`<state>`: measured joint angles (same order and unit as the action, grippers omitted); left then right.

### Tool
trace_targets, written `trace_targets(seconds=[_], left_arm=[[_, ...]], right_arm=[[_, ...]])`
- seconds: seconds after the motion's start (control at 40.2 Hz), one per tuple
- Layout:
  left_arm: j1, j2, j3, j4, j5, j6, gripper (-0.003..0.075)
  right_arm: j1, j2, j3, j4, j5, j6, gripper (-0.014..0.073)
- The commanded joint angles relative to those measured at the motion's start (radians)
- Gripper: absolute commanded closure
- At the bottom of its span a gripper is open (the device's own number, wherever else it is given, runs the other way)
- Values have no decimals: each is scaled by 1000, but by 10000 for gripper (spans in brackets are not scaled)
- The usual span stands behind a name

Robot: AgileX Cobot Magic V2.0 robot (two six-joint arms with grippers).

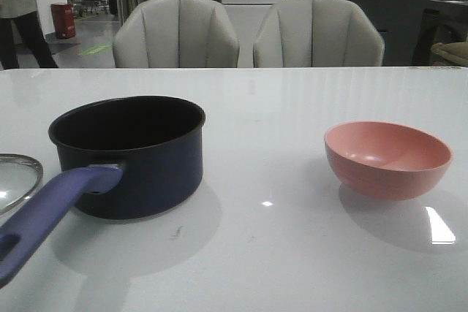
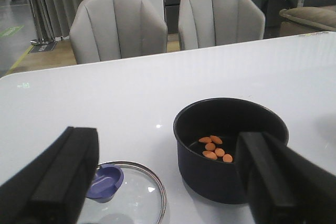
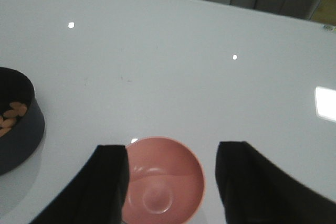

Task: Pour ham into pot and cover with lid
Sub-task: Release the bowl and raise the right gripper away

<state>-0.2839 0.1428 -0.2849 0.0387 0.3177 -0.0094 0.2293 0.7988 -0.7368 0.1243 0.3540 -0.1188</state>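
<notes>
Ham (image 2: 215, 148) is in the pot (image 1: 131, 155) already: a few orange-pink slices on the black bottom, seen from both wrist views. Pink bowl (image 1: 387, 158) sits upright and empty on the counter (image 1: 278, 253), well apart from the pot on its side away from the lid. So I judge the pour done, covering is what's left.

Lid (image 2: 131, 195) lies flat on the counter just beside the pot, knob (image 2: 104, 182) up, on the side near the pot's long purple-blue handle (image 1: 51, 210). Not touching the pot as far as I can tell; front view shows only its steel rim at the frame edge.

Left gripper (image 2: 168, 182) hovers over the gap between lid and pot, fingers (image 2: 58, 182) spread wide, nothing held. Right gripper (image 3: 170, 182) sits over the pink bowl, fingers (image 3: 107, 182) also wide, empty.

Handling notes, judgement only:
- Lid is glass with a steel rim: rigid, some weight, breakable, and slick on the pane. Don't pinch the rim or the glass.
- Grab the flared knob; the flare should stop it slipping out downward through the fingers.
- The left arm is the one nearest the lid.
- Keep it level on the carry, set it down square on the pot rim, no drop.
- Pot looks heavy enough not to shift when the lid lands.
</notes>
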Motion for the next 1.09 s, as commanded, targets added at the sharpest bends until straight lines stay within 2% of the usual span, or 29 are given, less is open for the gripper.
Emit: trace_targets(seconds=[0.0,0.124,0.274,0.523,0.572,0.722,0.796,0.921,1.07], left_arm=[[-7,10,-28,-1,-79,0,159],[-7,10,-28,-1,-79,0,159],[-7,10,-28,-1,-79,0,159],[-7,10,-28,-1,-79,0,159],[-7,10,-28,-1,-79,0,159],[-7,10,-28,-1,-74,0,159],[-7,10,-28,-1,-72,0,159],[-7,37,-40,-1,-68,0,154],[-7,134,-114,-1,13,-9,118]], right_arm=[[0,-170,92,2,-193,2,113],[0,-355,249,2,-286,2,113],[0,-493,408,2,-330,2,113],[0,-525,496,2,-354,2,125],[0,-525,496,2,-354,2,170],[0,-525,496,2,-343,2,477],[0,-525,496,2,-343,2,429],[0,-525,496,2,-343,2,430],[0,-525,496,2,-343,2,430]])
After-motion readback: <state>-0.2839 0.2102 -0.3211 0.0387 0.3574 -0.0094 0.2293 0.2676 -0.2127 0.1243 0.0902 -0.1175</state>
